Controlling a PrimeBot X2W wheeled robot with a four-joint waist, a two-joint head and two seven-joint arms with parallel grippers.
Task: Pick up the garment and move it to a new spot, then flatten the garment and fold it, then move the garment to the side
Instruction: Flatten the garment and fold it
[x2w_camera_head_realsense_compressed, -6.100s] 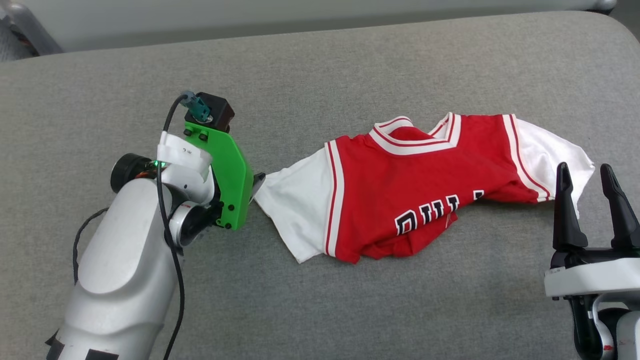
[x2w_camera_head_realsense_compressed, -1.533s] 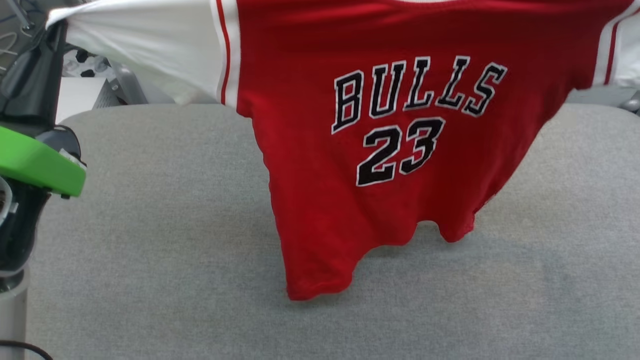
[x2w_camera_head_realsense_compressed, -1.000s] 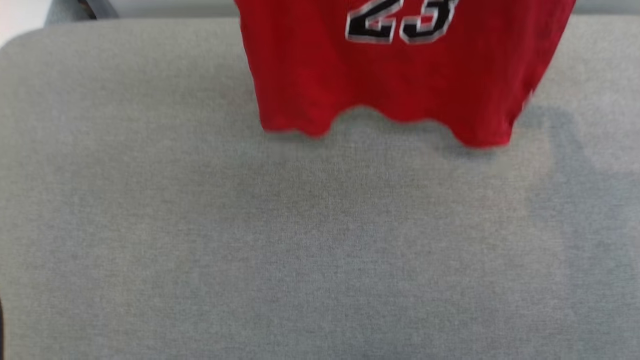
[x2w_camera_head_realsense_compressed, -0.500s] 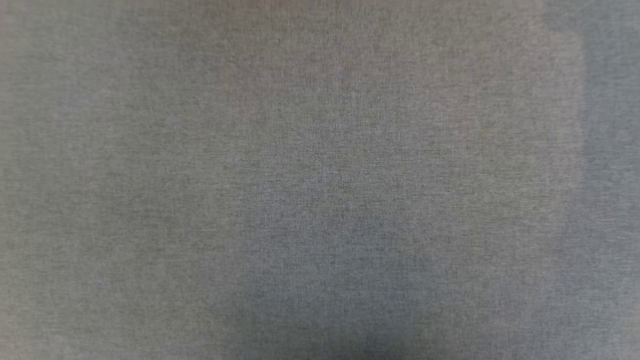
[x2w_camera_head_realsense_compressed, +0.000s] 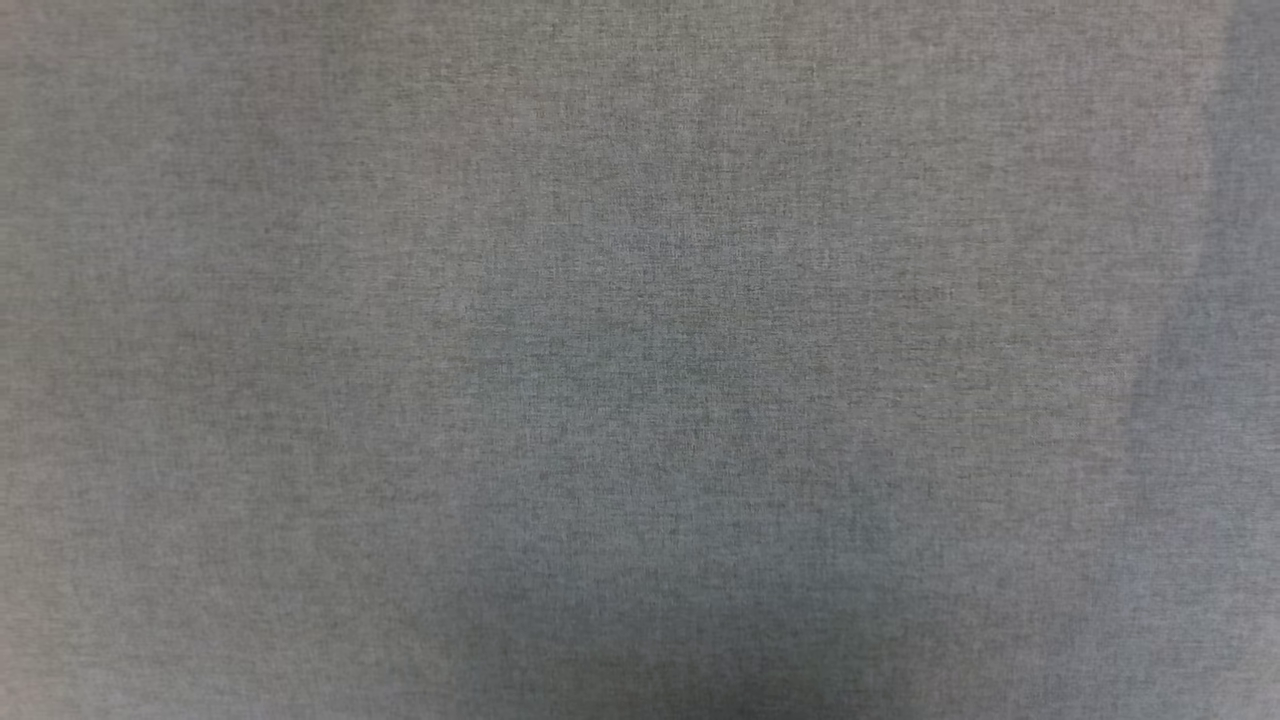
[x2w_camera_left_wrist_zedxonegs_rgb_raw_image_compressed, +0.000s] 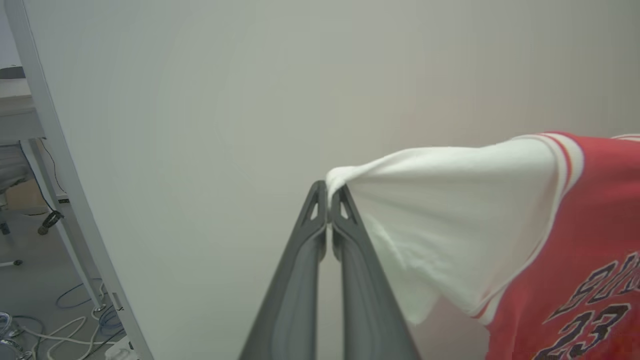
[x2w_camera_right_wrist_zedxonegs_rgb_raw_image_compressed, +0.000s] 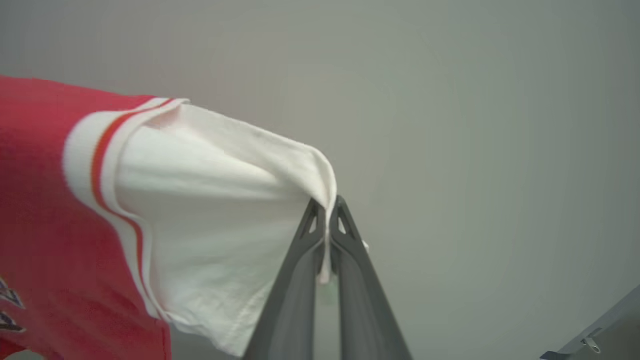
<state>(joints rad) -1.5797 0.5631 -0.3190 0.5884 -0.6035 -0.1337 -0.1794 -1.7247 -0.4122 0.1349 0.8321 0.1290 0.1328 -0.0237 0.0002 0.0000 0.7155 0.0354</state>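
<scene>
Red jersey-style shirt (x2w_camera_left_wrist_zedxonegs_rgb_raw_image_compressed: 590, 225), white short sleeves: lifted; I hold it aloft, left gripper (x2w_camera_left_wrist_zedxonegs_rgb_raw_image_compressed: 327, 192) at its 9 o'clock, right gripper (x2w_camera_right_wrist_zedxonegs_rgb_raw_image_compressed: 327, 207) at 3 o'clock, each clamped on a sleeve tip; set-down, flattening, folding outstanding.

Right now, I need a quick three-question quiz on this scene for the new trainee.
1. True or false: the left gripper is open, with nothing between its fingers.
2. Which part of the garment does the right gripper pinch? A) the collar B) the white sleeve C) the bottom hem
3. Fill in: in the left wrist view, the number printed under the garment's lettering is ___.

Key: 1 false; 2 B; 3 23.
</scene>
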